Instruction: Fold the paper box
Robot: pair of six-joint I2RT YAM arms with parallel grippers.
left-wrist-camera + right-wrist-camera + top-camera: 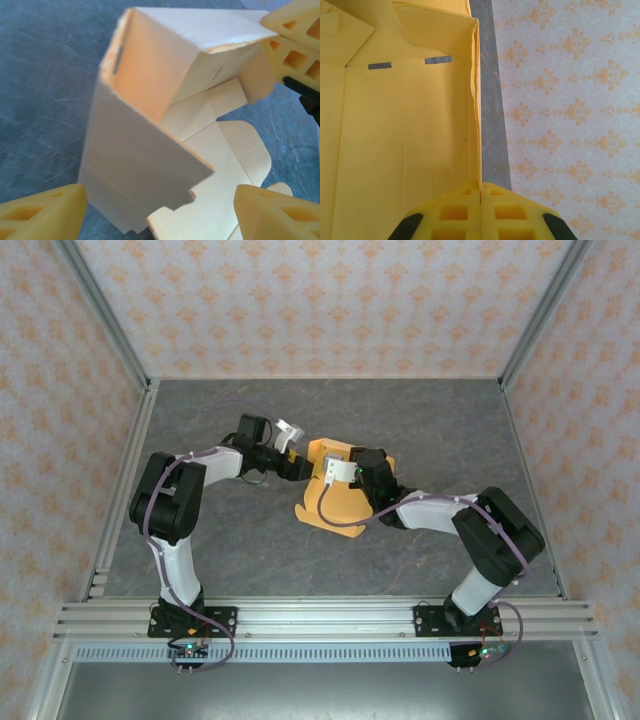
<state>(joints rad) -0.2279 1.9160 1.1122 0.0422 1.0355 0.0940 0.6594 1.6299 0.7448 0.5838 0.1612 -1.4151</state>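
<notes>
Paper box (335, 502) sits mid-table, half-erected: side walls up, tabbed flaps splayed flat. Right gripper (480, 210) is fully closed, pinching the edge of an upright wall. Left gripper (157, 215) is spread wide, holding nothing, with the box's near panel between its fingers. Grey stone-look table (200, 540), patterned walls (320, 300).
</notes>
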